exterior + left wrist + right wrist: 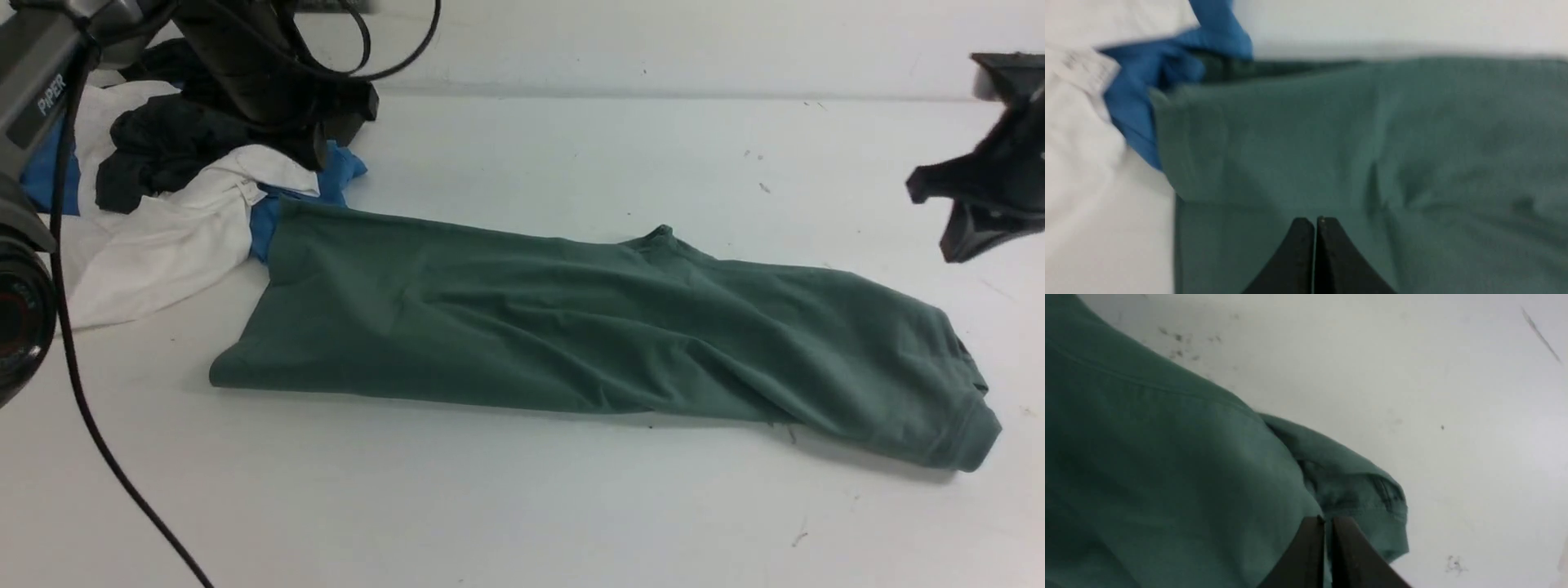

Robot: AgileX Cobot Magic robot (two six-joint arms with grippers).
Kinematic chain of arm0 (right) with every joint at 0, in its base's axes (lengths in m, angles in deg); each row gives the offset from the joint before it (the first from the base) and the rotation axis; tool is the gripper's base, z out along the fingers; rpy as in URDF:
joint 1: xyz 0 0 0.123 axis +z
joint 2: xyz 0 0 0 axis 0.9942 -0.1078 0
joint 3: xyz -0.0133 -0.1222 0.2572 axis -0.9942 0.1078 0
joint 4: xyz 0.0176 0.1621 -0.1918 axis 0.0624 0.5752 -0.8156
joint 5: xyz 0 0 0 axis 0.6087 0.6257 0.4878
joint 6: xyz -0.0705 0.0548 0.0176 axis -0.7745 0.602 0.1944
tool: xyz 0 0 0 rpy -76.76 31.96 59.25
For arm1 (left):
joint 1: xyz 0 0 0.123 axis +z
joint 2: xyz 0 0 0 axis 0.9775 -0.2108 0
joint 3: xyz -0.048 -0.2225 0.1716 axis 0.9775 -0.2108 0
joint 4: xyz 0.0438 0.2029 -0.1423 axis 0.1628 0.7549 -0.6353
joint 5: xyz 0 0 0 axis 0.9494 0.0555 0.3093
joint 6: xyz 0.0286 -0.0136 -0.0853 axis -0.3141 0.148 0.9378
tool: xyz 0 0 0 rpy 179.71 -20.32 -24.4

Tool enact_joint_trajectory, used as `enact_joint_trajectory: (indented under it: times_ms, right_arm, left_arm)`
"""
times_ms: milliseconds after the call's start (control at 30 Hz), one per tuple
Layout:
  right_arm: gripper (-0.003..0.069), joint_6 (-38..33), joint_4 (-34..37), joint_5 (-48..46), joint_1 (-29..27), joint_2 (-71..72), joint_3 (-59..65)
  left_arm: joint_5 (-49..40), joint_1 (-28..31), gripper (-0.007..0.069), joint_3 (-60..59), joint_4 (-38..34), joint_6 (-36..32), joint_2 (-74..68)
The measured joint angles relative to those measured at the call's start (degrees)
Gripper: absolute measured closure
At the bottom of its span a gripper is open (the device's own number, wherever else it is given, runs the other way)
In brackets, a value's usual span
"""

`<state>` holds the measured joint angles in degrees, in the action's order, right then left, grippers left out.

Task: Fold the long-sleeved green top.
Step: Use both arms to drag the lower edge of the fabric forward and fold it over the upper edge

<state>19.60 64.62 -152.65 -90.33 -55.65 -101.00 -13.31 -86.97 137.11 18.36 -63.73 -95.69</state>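
The green long-sleeved top (588, 327) lies across the middle of the white table (522, 523), doubled into one long, softly creased band of muted sage that runs from the robot's left to its right and drifts nearer the camera toward the right. A small peak of fabric (661, 237) rises on its far edge, and a ribbed, stitched band (976, 437) closes the right end, where layers bunch under the top sheet. No logo or label shows. The near edge is a smooth fold; the left end is cut square, its far corner touching a blue garment (339, 175) that belongs to a heap with a white garment (163, 237) and a dark garment (155, 147) at the far left. Bare tabletop lies open along the whole near side, behind the top up to the table's far edge, and to the right of the ribbed end. The left gripper (1314, 223) hangs above the top's left end with its fingers pressed together and nothing between them. The right gripper (1328, 520) hangs above the ribbed end, fingers drawn in to a hairline slit, also empty, though it is blurred in the front view.
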Motion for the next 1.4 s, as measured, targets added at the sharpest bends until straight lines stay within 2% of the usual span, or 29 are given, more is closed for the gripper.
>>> enact_joint_trajectory:
  times_ms: [100,133,333,467,500,567,633,667,700,733,767,833,1233,1333,1367,1400]
  right_arm:
    - [0.057,0.12,0.57,-0.14,-1.56,0.12,1.36]
    - [0.0495,0.12,0.8,-0.21,-2.06,-0.28,1.89]
    - [0.026,0.12,4.69,-0.14,-2.1,-2.32,1.89]
    - [0.0196,0.12,7.46,-0.09,-2.1,-5.1,1.89]
    - [0.0196,0.12,7.53,-0.09,-2.1,-5.29,1.89]
    - [0.0243,-0.07,7.78,0.03,-2.1,-7.35,1.89]
    - [0.0364,-0.73,7.72,0.22,-2.1,-8.19,1.89]
    - [0.0379,-0.73,7.72,0.25,-2.1,-8.16,1.89]
    - [0.05,-1.09,7.46,0.23,-2.1,-8.21,1.83]
    - [0.0568,-1.21,7.0,0.23,-2.1,-8.21,1.49]
    - [0.0611,-1.28,6.59,0.23,-2.05,-8.21,1.02]
    - [0.0652,-1.35,5.43,0.17,-2.05,-8.21,-0.87]
    - [0.0653,-1.35,2.12,0.09,-2.0,-9.24,-6.65]
    - [0.0592,-1.35,-0.84,6.24,-2.0,-10.66,-6.65]
    - [0.0592,-1.35,-1.05,6.63,-2.0,-10.66,-6.65]
    - [0.0545,-1.35,-2.06,9.54,-2.0,-11.05,-6.65]
  left_arm:
    - [0.07,-1.54,0.0629,-6.5,0.06,0.0,0.34]
    - [0.07,-2.47,0.0629,-11.02,0.06,0.0,-0.64]
    - [0.46,-2.9,0.0629,-14.68,0.37,0.0,-5.31]
    - [0.46,-2.9,0.0629,-14.43,0.55,0.0,-5.88]
    - [0.46,-2.9,0.0629,-14.43,0.55,0.0,-5.88]
    - [0.4,-2.9,0.0629,-14.31,0.55,0.0,-5.95]
    - [0.4,-2.9,0.0629,-14.31,0.55,0.0,-5.95]
    - [0.4,-2.9,0.0629,-14.31,0.56,0.0,-5.95]
    - [0.4,-2.9,0.0629,-14.31,0.7,0.0,-5.95]
    - [0.4,-2.9,0.0629,-14.31,0.75,0.0,-5.95]
    - [0.4,-2.9,0.0629,-14.31,0.82,0.0,-6.0]
    - [0.4,-2.9,0.0629,-14.31,0.82,0.0,-6.0]
    - [0.35,-2.9,0.0629,-14.2,0.75,-1.28,-6.0]
    - [0.35,-2.9,0.0629,-14.2,0.75,-1.56,-6.0]
    - [0.35,-2.9,0.0629,-14.2,0.75,-1.57,-6.0]
    - [0.35,-2.9,0.0629,-14.2,0.75,-1.7,-6.0]
